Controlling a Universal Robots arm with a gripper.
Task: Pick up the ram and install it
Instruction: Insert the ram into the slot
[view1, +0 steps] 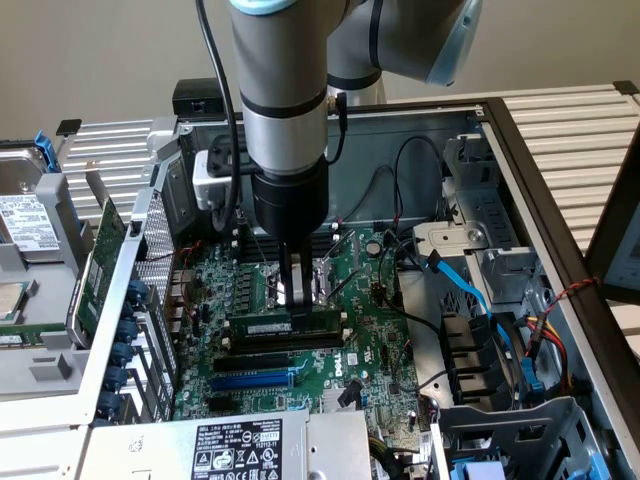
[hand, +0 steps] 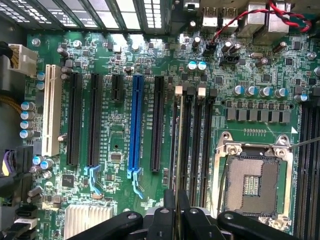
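The gripper (view1: 289, 303) is closed narrow on the top edge of the ram (view1: 262, 328), directly below it. The ram stands on edge at a motherboard (view1: 362, 340) slot, long axis level, extending to both sides of the gripper. Empty memory slots (hand: 200, 150) run parallel just beside it, with the CPU socket (hand: 255, 185) beyond. The chassis wall (view1: 420, 125) stands well apart.

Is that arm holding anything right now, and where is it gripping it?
Yes: the gripper pinches the ram, a narrow green stick, by its upper long edge, roughly at mid-length.

Green ram (view1: 262, 328); black slot (hand: 135, 125)
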